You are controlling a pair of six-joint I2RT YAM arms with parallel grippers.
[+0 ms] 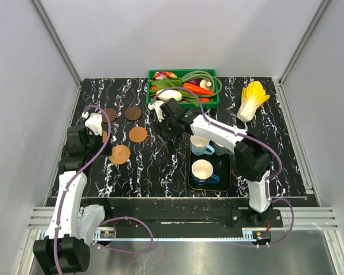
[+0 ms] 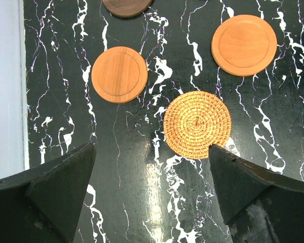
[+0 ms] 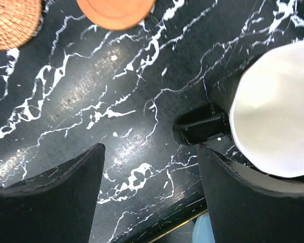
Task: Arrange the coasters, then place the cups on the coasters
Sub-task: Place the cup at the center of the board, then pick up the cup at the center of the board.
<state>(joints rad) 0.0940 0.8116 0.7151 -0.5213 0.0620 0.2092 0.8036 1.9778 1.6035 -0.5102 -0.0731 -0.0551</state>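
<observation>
Several coasters lie at the table's left: two dark brown ones (image 1: pixel 133 113), an orange-brown one (image 1: pixel 138 134), a woven one (image 1: pixel 119 154) and one half hidden under my left arm (image 1: pixel 105 136). A light blue cup (image 1: pixel 200 145) and a darker blue cup (image 1: pixel 203 172) stand on the black tray (image 1: pixel 225 167). A dark-handled cup with a cream inside (image 3: pixel 273 111) stands on the table against my right gripper's right finger. My right gripper (image 3: pixel 151 147) (image 1: pixel 165 130) is open over bare table. My left gripper (image 2: pixel 152 147) (image 1: pixel 90 143) is wide open and holds nothing. The woven coaster (image 2: pixel 196 124) lies just beyond its right finger.
A green basket of vegetables (image 1: pixel 183 86) stands at the back centre. A yellow cabbage (image 1: pixel 252 100) lies at the back right. The tray's gold-edged rim (image 3: pixel 192 223) runs just below my right gripper. The table's left edge (image 2: pixel 24 101) meets a pale wall.
</observation>
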